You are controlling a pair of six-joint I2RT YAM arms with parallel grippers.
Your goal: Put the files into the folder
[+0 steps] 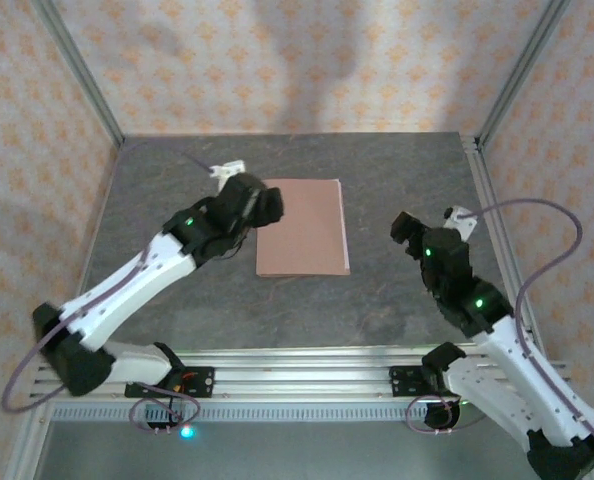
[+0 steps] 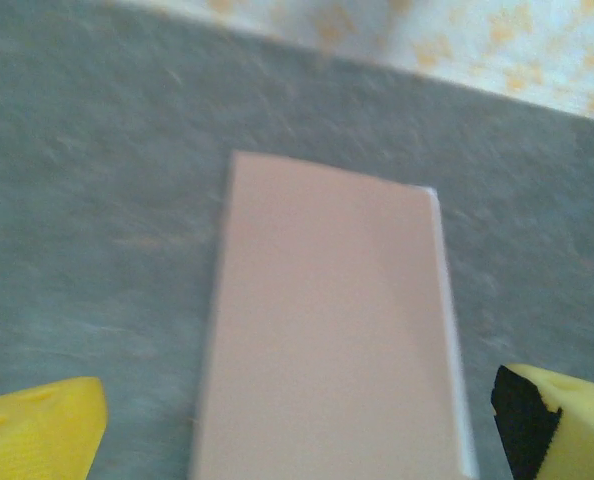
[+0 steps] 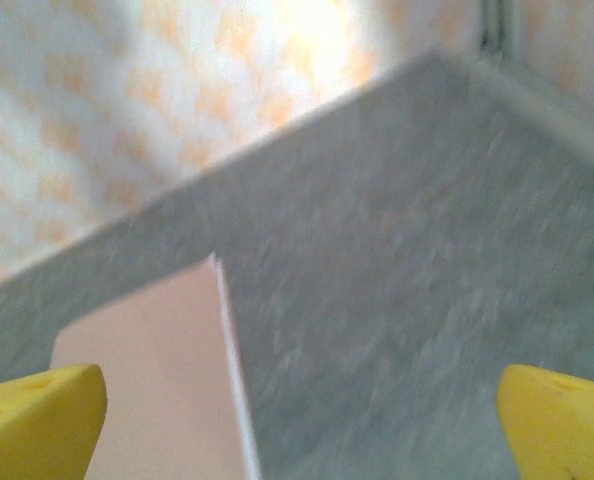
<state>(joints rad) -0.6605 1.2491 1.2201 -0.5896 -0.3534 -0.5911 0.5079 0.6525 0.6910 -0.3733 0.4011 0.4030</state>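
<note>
- The pinkish-brown folder [image 1: 302,228] lies shut and flat at the middle of the grey desk [image 1: 167,170], its long sides running away from the arms' bases.
- A thin white line of files [image 2: 445,290] peeks from under the cover along the folder's right-hand edge. The paper appears to be inside, with the cover lying over it.
- How many sheets are tucked in cannot be told, since nothing but that sliver of white is exposed. No loose page lies on the bare stone-patterned surface around the folder.
- Judged from this, the task looks all but finished. The files seem to be in the folder and the cover is down.
- What may remain is little more than drawing both arms clear. The protruding white edge could perhaps also be squared up.
- The left end effector [image 1: 267,207] hangs over the far left part of the folder. In its wrist view the yellow fingertips [image 2: 37,425] stand wide apart and grip nothing, with the folder between them. Nothing touches the cover.
- The right end effector [image 1: 407,228] sits well to the right of the folder, over open desk. Its yellow tips are also spread wide and carry nothing, and its wrist camera catches the folder's far right corner at the lower left.
- Patterned cream-and-orange walls [image 1: 277,60] close in the workspace on three sides.
</note>
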